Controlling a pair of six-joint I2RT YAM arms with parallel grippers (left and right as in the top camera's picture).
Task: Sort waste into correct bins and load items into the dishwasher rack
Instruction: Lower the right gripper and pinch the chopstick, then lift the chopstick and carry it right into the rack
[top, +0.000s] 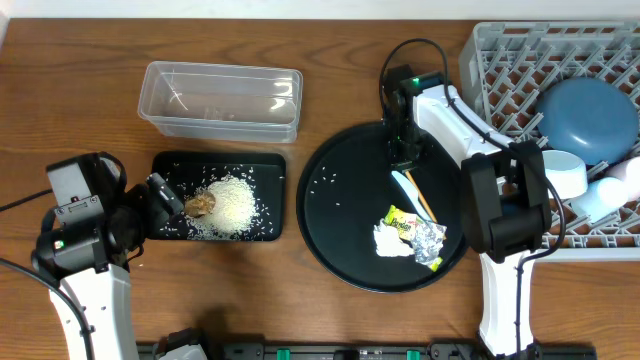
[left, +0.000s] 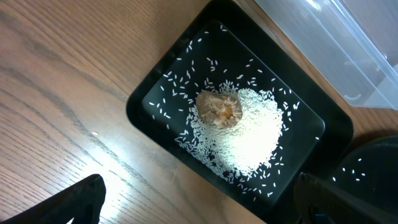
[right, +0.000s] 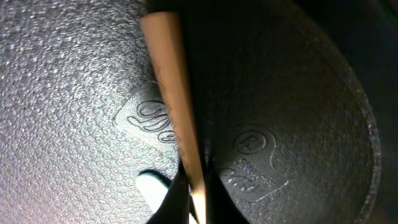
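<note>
White rice (top: 232, 205) with a brown lump (top: 201, 204) lies in the shallow black tray (top: 270, 200). The clear tub (top: 220, 100) stands behind it. My left gripper (top: 165, 200) is open at the tray's left end. In the left wrist view its fingers (left: 199, 208) straddle the tray (left: 155, 99) edge, below the rice (left: 252, 134). My right gripper (top: 403, 160) is down on the round tray and shut on the wooden stick (right: 168, 74), with the white spoon (right: 152, 183) beside it. The wrapper (top: 402, 222), foil (top: 430, 240) and tissue (top: 388, 240) lie nearby.
The round black tray (top: 340, 230) sits at centre. The grey rack (top: 500, 70) at the right holds a large blue dish (top: 588, 118), a white cup (top: 562, 172) and a light-blue cup (top: 610, 195). Stray rice grains dot the round tray.
</note>
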